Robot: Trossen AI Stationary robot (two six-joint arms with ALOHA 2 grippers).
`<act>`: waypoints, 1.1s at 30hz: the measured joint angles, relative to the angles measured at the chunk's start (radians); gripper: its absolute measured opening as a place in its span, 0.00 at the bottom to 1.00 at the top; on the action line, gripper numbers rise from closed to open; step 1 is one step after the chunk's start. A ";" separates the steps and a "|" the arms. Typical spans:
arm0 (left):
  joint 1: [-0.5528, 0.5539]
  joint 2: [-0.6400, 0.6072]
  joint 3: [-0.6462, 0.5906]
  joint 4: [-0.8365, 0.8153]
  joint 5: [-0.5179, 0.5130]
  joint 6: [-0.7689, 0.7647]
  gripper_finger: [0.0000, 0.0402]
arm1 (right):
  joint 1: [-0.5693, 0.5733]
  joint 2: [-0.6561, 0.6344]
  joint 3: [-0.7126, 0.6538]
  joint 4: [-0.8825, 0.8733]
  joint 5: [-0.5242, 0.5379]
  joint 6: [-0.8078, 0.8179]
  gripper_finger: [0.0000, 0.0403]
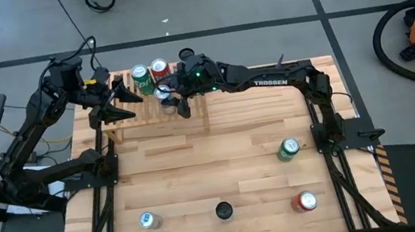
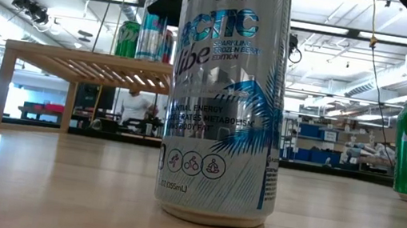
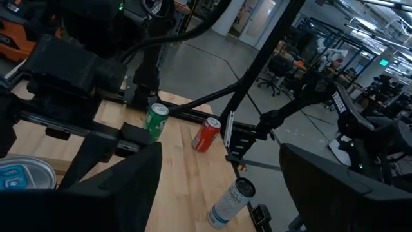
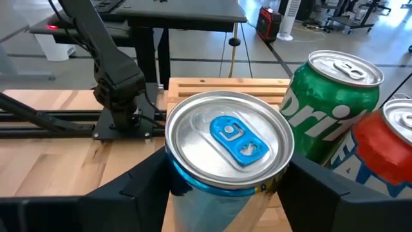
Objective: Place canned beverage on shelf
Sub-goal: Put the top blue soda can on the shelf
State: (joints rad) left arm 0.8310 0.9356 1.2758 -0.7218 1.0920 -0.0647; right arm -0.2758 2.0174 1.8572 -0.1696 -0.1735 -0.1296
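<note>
The right gripper (image 4: pixel 225 187) is clamped on a silver, blue-tabbed can (image 4: pixel 226 145) over the shelf (image 1: pixel 154 115). Just beside the gripped can, a green can (image 4: pixel 331 106) and a red can (image 4: pixel 386 151) stand on the slats. The left gripper (image 1: pixel 123 103) hovers at the shelf's end, fingers parted, holding nothing.

Fingers (image 4: pixel 129 187) clasp a blue-tabbed can (image 4: pixel 230 145) beside a green can (image 4: pixel 331 103).

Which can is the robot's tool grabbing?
The silver can with the blue tab, up on the shelf. The right tool squeezes its sides; the green can and red can beside it stand untouched.
</note>
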 joint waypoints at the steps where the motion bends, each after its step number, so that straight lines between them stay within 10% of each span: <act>1: 0.000 0.000 0.000 0.000 0.000 0.000 0.78 | 0.002 0.000 0.000 0.000 0.005 0.003 0.60; 15: 0.000 0.000 0.000 0.026 -0.198 -0.002 0.78 | 0.062 0.005 -0.001 0.158 0.131 0.010 0.60; 33: 0.000 0.000 0.000 0.121 -0.202 -0.089 0.78 | 0.084 0.029 0.001 0.260 0.234 0.129 0.60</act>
State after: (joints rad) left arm 0.8308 0.9356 1.2758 -0.6009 0.8898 -0.1539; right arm -0.1917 2.0467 1.8581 0.0905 0.0601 -0.0006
